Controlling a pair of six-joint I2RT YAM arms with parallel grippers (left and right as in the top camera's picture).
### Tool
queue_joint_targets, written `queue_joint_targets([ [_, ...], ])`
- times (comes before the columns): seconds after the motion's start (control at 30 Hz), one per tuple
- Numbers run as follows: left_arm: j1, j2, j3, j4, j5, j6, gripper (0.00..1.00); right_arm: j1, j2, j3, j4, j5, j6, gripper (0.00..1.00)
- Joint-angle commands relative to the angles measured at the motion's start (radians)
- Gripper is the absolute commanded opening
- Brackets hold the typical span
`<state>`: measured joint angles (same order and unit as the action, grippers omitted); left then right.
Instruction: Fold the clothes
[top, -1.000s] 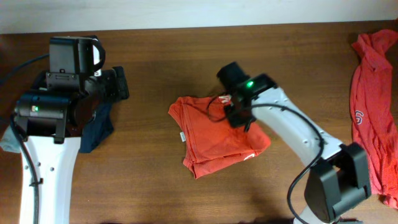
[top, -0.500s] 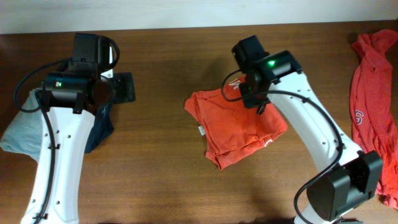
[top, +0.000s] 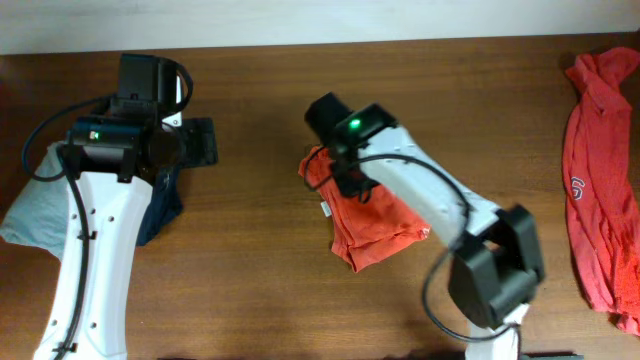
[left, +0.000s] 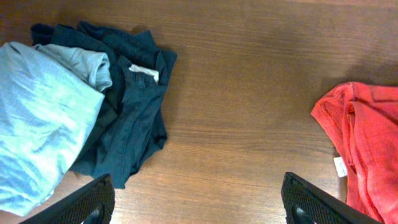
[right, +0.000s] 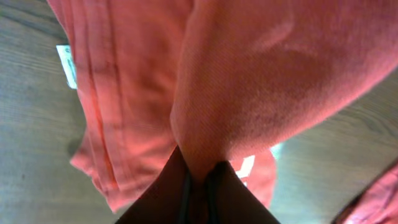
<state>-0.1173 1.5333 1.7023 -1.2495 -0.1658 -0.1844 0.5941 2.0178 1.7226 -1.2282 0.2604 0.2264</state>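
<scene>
Right pincer (right: 198, 169) is pinching a ridge of the orange-red shirt (top: 380, 225), lying roughly folded on the bench (top: 250, 280).

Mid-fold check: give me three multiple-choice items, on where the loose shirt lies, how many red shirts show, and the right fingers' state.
1. The unfolded orange-red cotton T-shirt lies on the brown wooden table at: A its right edge; B its centre; C its left edge.
2. Orange-red shirts overhead: A one; B two; C three.
3. Fingers of the right gripper are: A wide open; B shut on the folded orange-red T-shirt; C out of view.
A, it drapes there; B, one folded, one loose; B, cloth is pinched between them.
</scene>
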Motion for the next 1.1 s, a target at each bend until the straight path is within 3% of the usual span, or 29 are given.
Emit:
queue_joint_targets([
  [0.0, 0.004, -0.008, 0.0, -0.008, -0.011, -0.013, 0.86, 0.018, 0.038, 0.015, 0.012, -0.027, 0.027, 0.12],
  [0.4, 0.004, -0.008, 0.0, -0.009, -0.011, -0.013, 0.86, 0.041, 0.05, 0.015, 0.105, -0.197, 0.026, 0.13],
  [0.83, 0.004, -0.008, 0.0, -0.008, -0.011, -0.013, 0.86, 0.046, 0.05, 0.015, 0.089, -0.31, 0.026, 0.13],
  [1.07, 0.004, -0.008, 0.0, -0.005, -0.011, -0.013, 0.86, 0.063, 0.049, 0.015, 0.096, -0.383, 0.021, 0.35],
])
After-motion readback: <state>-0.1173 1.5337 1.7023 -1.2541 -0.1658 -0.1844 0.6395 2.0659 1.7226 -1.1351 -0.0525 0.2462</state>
